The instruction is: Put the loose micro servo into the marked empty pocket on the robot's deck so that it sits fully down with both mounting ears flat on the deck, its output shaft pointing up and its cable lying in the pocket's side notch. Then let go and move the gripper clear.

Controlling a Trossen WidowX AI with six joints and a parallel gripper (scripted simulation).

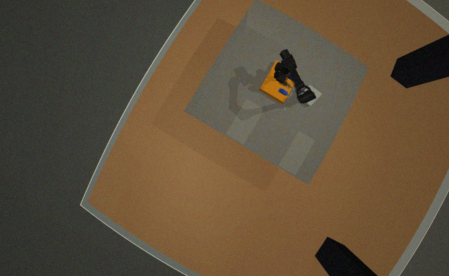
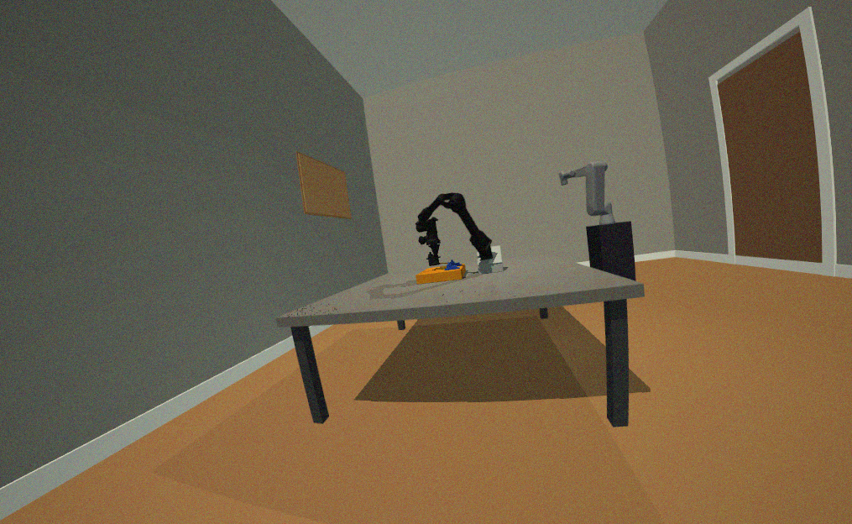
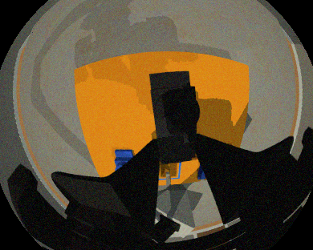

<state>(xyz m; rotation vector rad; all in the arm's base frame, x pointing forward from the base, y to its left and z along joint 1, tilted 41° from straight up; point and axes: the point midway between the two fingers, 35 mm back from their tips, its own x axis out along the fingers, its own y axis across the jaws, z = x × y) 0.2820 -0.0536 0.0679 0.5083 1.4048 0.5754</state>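
Note:
My gripper (image 3: 176,141) (image 2: 434,257) is shut on a black micro servo (image 3: 170,82). In the wrist view the servo's round raised part faces the camera; its cable cannot be made out. The gripper holds it above the robot's orange deck (image 1: 269,87) (image 2: 441,275) (image 3: 110,112); in the top view the arm hides the fingertips and servo. The blue-outlined pocket (image 3: 180,171) shows just below the servo in the wrist view, partly covered by the fingers. A blue servo (image 1: 283,91) (image 3: 123,159) sits on one side of the pocket, another (image 1: 290,77) (image 3: 201,173) on the other.
The deck rests on a grey table (image 1: 253,61) (image 2: 546,286). The arm's base stands beside the deck's pocket side, by a pale block (image 1: 316,93) (image 2: 496,260). A second, grey arm (image 2: 594,188) stands on a dark pedestal away from the table.

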